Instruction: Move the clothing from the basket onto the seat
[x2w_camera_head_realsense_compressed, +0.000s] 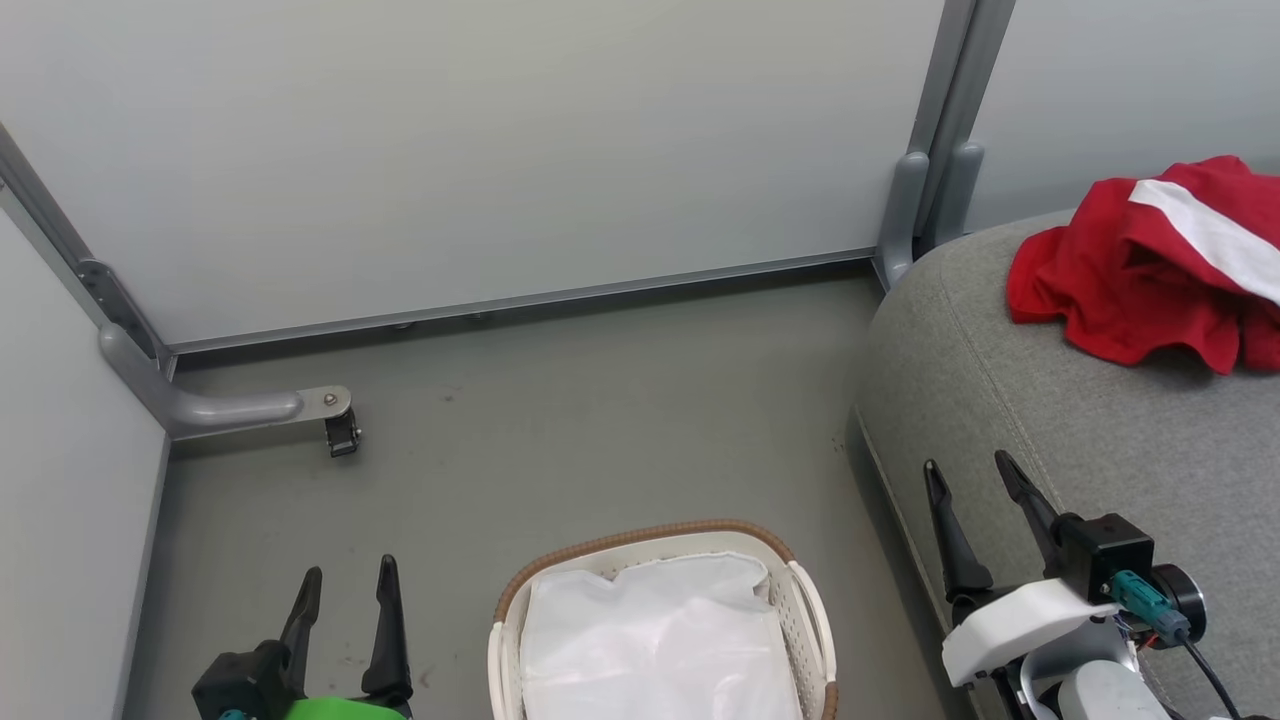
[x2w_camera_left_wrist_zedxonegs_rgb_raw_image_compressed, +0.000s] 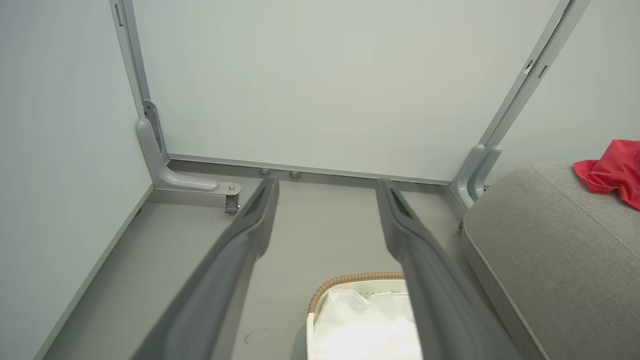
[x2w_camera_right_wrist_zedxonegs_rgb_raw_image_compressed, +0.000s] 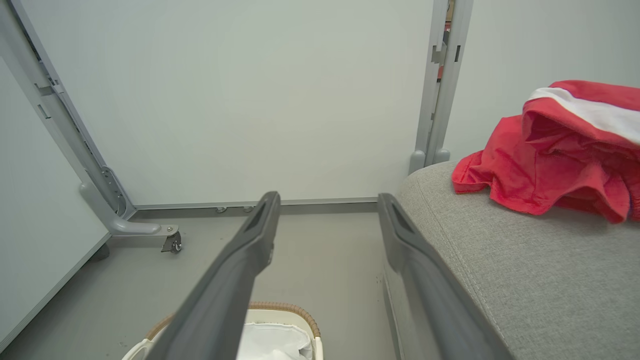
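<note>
Red clothing heaped on the seat, basket on the floor beside it

The red clothing (x2w_camera_head_realsense_compressed: 1140, 270) lies in a crumpled heap on the far part of the grey seat (x2w_camera_head_realsense_compressed: 1050, 430), a white panel showing across its top, well apart from the basket (x2w_camera_head_realsense_compressed: 640, 535). The basket stands on the floor (x2w_camera_head_realsense_compressed: 600, 420) near the seat's rounded side, and what I can see inside it is the white liner (x2w_camera_head_realsense_compressed: 650, 640) (rumpled and bright under the light). The left gripper (x2w_camera_head_realsense_compressed: 351, 566) hangs low just to the basket's left, its two dark fingers spread and holding nothing. The right gripper (x2w_camera_head_realsense_compressed: 965, 460) hovers at the seat's near edge, fingers parted and empty too, well short of the clothing
</note>
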